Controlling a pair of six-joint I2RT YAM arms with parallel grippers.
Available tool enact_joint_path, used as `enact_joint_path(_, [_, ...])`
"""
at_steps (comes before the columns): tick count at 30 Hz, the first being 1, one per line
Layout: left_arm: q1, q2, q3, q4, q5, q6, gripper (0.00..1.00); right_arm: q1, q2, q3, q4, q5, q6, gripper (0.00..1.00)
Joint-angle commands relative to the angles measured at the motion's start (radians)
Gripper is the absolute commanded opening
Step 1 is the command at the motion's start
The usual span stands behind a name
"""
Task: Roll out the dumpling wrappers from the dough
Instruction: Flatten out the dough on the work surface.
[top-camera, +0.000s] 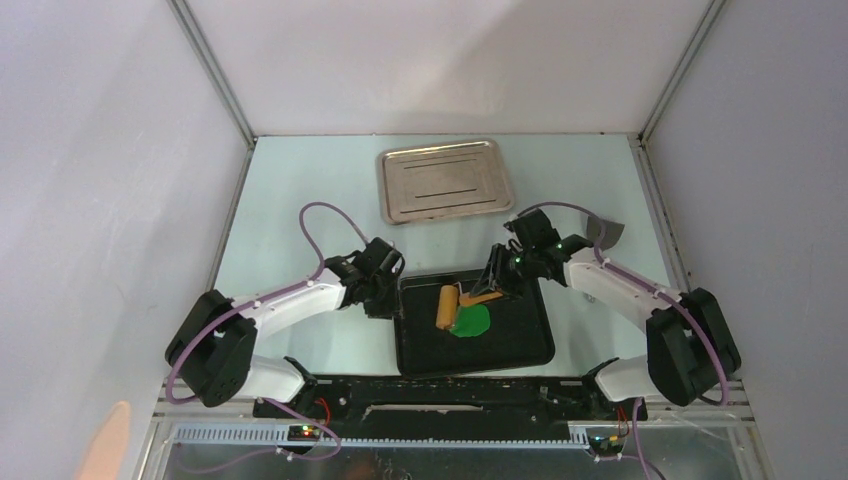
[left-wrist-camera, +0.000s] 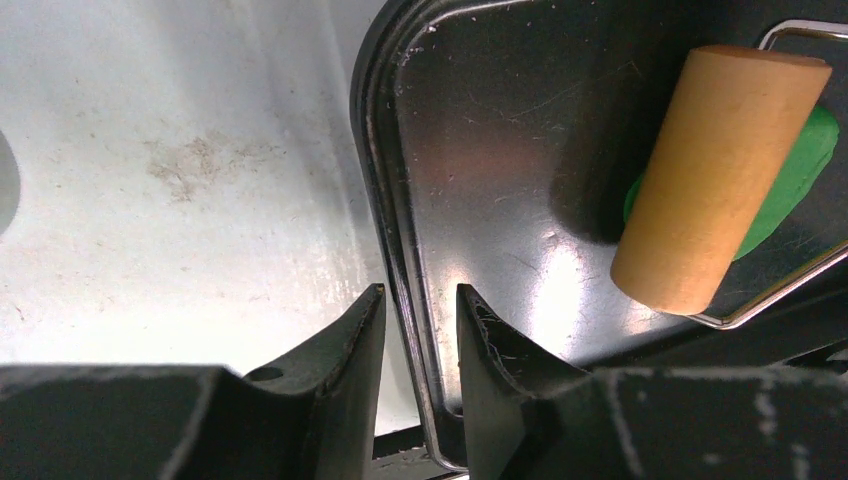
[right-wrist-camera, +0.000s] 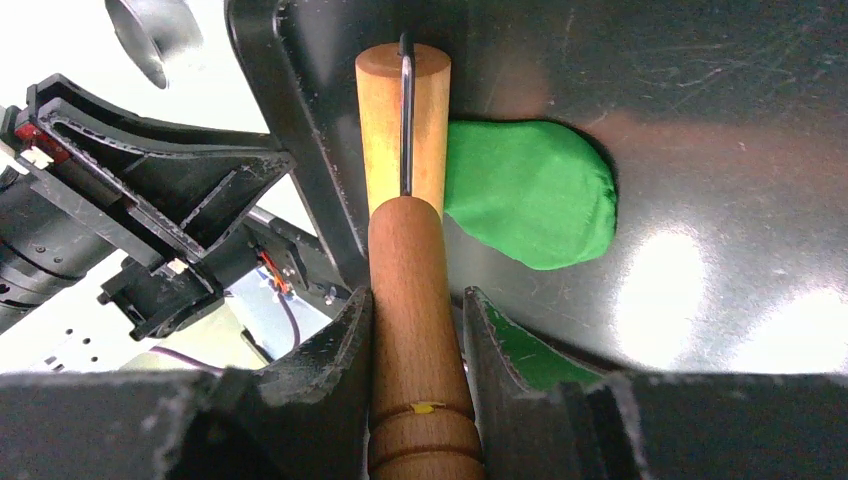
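The dough is a flattened bright green oval lying in the black tray. A tan wooden roller rests with its head on the dough's left edge. My right gripper is shut on the roller's wooden handle, and the dough spreads to the right of the roller head. My left gripper straddles the tray's left rim, one finger outside and one inside, closed on it. The roller covers part of the dough. No dumpling wrappers are in view.
An empty silver metal tray lies at the back of the pale table. A small grey object sits behind the right arm. White walls close in the table on three sides. Both arm bases stand at the near edge.
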Motion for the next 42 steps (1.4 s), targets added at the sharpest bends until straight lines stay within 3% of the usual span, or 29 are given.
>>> enact_joint_path(1, [-0.004,-0.036,0.036,-0.010,-0.025,0.018,0.36,0.006,0.034,-0.112,-0.337,0.242,-0.089,0.00])
enact_joint_path(7, [-0.004,-0.024,0.052,-0.010,-0.023,0.019,0.36,-0.041,-0.111,-0.112,-0.477,0.245,-0.118,0.00])
enact_joint_path(12, [-0.005,-0.020,0.058,-0.016,-0.025,0.023,0.36,-0.044,-0.091,-0.112,-0.518,0.181,-0.135,0.00])
enact_joint_path(20, [-0.004,-0.030,0.057,-0.023,-0.025,0.019,0.36,-0.039,-0.028,-0.107,-0.466,0.085,-0.129,0.00])
enact_joint_path(33, [-0.005,-0.035,0.058,-0.027,-0.025,0.018,0.36,-0.009,0.108,-0.005,-0.433,0.133,-0.101,0.00])
enact_joint_path(42, [-0.004,-0.043,0.050,-0.021,-0.052,0.019,0.36,-0.001,-0.060,0.044,-0.400,0.093,-0.245,0.00])
